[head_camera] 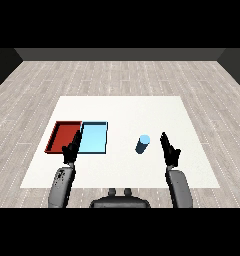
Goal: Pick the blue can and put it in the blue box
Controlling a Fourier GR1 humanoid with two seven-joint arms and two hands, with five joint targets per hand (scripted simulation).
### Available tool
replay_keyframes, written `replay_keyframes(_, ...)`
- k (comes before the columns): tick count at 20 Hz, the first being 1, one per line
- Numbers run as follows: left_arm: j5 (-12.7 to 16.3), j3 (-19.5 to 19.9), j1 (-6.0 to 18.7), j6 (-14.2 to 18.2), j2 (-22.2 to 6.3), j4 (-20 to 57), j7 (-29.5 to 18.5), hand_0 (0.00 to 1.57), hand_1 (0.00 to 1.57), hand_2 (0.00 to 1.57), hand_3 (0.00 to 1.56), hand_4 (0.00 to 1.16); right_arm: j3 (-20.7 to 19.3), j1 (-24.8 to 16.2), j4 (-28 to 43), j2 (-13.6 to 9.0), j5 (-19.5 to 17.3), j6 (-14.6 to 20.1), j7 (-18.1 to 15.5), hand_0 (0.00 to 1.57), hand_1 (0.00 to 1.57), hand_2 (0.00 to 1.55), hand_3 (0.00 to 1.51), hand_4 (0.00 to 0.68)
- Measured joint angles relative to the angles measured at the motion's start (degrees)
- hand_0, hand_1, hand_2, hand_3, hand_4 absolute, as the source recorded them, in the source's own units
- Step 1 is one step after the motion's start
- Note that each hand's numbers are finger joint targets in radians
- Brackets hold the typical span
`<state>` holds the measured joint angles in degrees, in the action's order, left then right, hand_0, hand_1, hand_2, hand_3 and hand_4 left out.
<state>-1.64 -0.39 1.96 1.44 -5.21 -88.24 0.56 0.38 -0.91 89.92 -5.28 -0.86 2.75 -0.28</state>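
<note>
The right hand (pixel 169 150) is hovering with fingers straight and holding nothing, the blue can (pixel 142 144) standing on the counter (pixel 192 170) just to its left, apparently lining up a grasp.

head height, facing down across table (pixel 122 107)

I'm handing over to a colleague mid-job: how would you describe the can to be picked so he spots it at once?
Start at the white table and find the red tray and light blue tray side by side on its left part. Look right of them: the small blue cylindrical can stands alone, just left of the right robot hand. It is the only upright round object there.
</note>
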Motion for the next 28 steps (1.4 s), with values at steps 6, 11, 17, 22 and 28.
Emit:
replay_keyframes(6, 1.1, 0.4, -2.6, -0.8, 1.0, -1.6, -0.2, 0.0, 0.0, 0.0, 0.0, 0.0, 0.9, 1.8, -2.8, 1.7, -1.3, 0.3, 2.1, 0.0, 0.0, 0.0, 0.0, 0.0)
replay_keyframes(11, 3.0, 1.5, -2.2, -1.2, 2.6, -4.8, -10.8, 0.0, 0.0, 0.0, 0.0, 0.0, 2.2, 2.3, -0.8, 3.3, 2.8, -5.0, -8.4, 0.0, 0.0, 0.0, 0.0, 0.0)
replay_keyframes(17, 2.9, 1.6, -4.2, -1.6, 3.8, -2.9, -19.9, 0.0, 0.0, 0.0, 0.0, 0.0, 2.6, 1.3, -1.8, 3.4, 4.2, -8.6, -15.0, 0.0, 0.0, 0.0, 0.0, 0.0)
replay_keyframes(22, 3.0, 2.0, -2.9, -1.5, 3.9, -0.9, -21.6, 0.0, 0.0, 0.0, 0.0, 0.0, 2.1, 2.3, -2.3, 3.9, 4.7, -8.9, -15.5, 0.0, 0.0, 0.0, 0.0, 0.0)
replay_keyframes(28, 3.0, 2.2, -3.6, -1.9, 3.3, -1.6, -22.2, 0.0, 0.0, 0.0, 0.0, 0.0, 0.9, 2.6, -5.0, 3.1, 5.0, -9.9, -17.9, 0.0, 0.0, 0.0, 0.0, 0.0)
